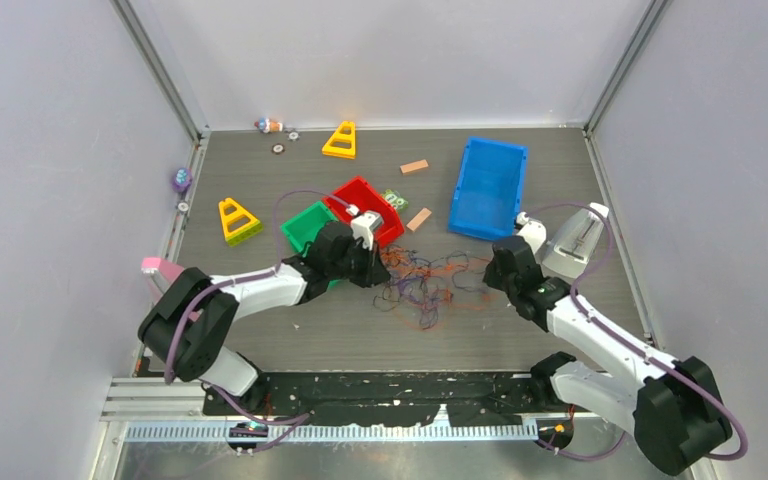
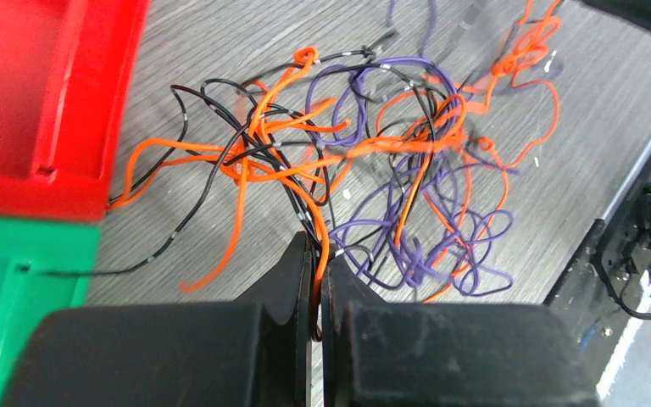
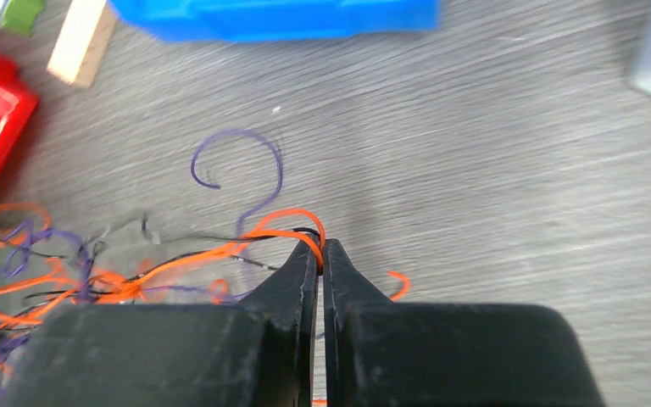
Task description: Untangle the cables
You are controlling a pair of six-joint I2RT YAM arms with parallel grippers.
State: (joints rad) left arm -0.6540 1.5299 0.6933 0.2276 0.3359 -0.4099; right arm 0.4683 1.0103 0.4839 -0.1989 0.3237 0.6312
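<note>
At left, the left gripper (image 2: 316, 254) is pinched tight on an orange strand, just beside the green bin (image 1: 298, 232) and red bin (image 1: 345, 192). Print on the small green tag (image 1: 394, 199) is too small to read. The cables (image 1: 430, 285) lie tangled mid-table between the arms. Both wrist views separate the orange, black and purple strands. The right gripper (image 3: 320, 248) is clamped on an orange loop at the tangle's right fringe.
</note>
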